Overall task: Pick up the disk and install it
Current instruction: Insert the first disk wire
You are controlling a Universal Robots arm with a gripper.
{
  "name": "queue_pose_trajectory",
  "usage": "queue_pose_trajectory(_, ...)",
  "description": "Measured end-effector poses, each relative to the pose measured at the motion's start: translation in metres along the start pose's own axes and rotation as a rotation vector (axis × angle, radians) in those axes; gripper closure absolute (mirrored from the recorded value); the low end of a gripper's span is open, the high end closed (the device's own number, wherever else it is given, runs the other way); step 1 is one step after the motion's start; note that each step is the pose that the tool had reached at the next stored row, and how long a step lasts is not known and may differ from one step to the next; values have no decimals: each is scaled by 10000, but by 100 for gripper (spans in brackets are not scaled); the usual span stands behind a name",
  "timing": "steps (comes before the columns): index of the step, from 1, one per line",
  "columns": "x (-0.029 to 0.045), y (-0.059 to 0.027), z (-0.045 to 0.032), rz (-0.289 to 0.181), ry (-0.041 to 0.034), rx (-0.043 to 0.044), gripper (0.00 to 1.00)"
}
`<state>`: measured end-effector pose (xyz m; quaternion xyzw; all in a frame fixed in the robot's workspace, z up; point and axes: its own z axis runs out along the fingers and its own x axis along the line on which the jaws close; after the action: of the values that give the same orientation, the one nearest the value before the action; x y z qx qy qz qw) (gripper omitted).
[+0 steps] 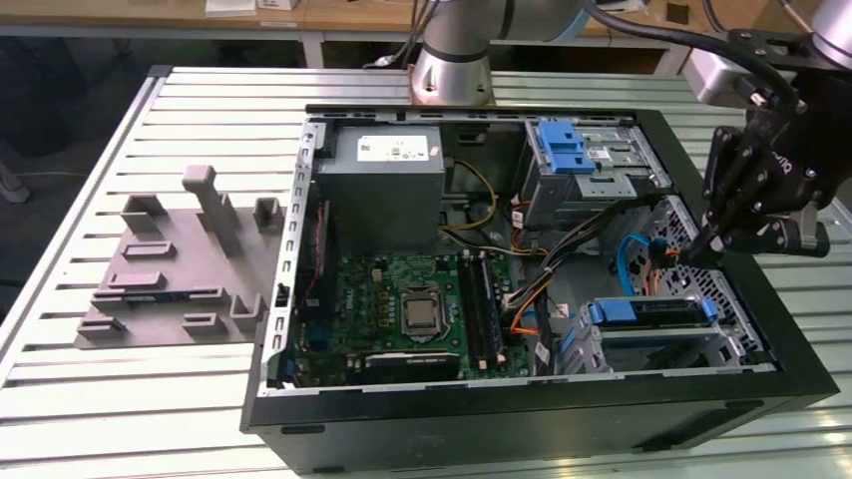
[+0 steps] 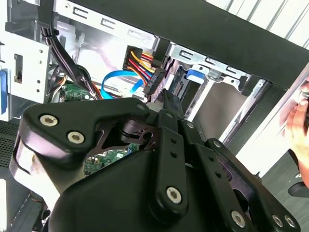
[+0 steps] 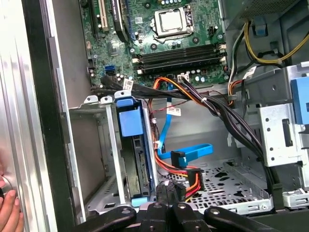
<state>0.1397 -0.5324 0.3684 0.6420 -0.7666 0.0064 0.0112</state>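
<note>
The disk [image 1: 648,311], a grey drive in a blue bracket, sits in the lower drive cage of the open computer case [image 1: 533,424] at the exterior view's right. In the first wrist view the disk [image 3: 131,123] stands edge-on inside that cage. My gripper [image 1: 700,249] hangs just above and beside the cage, within the case. Its black fingers [image 3: 163,193] are pressed together with nothing between them, so it is shut. The fingertips [image 2: 166,99] lie right next to a black power connector [image 2: 153,81] with red, yellow and orange wires.
A blue flat cable [image 3: 193,151] and black cable bundles [image 3: 227,113] cross the space beside the cage. The motherboard [image 1: 406,309] and grey power supply [image 1: 386,190] fill the case's left. A grey fixture plate [image 1: 174,269] lies outside. A person's hand [image 3: 7,212] rests by the case wall.
</note>
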Motion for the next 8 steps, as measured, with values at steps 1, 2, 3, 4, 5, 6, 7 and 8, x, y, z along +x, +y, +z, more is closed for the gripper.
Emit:
queue_pose_trajectory(1,-15,-5,-1,1,27,-21,89)
queue_pose_trajectory(2,-31,-12,0,0,47,-41,89)
queue_pose_trajectory(3,-47,-22,1,0,70,-68,89)
queue_pose_trajectory(4,-61,-31,2,0,102,-102,89)
queue_pose_trajectory(5,-73,-40,4,-1,133,-147,89)
queue_pose_trajectory(6,-84,-50,7,-3,162,-198,89)
queue_pose_trajectory(7,-95,-59,10,-5,192,-251,89)
queue_pose_trajectory(8,-106,-68,12,-6,222,-305,83)
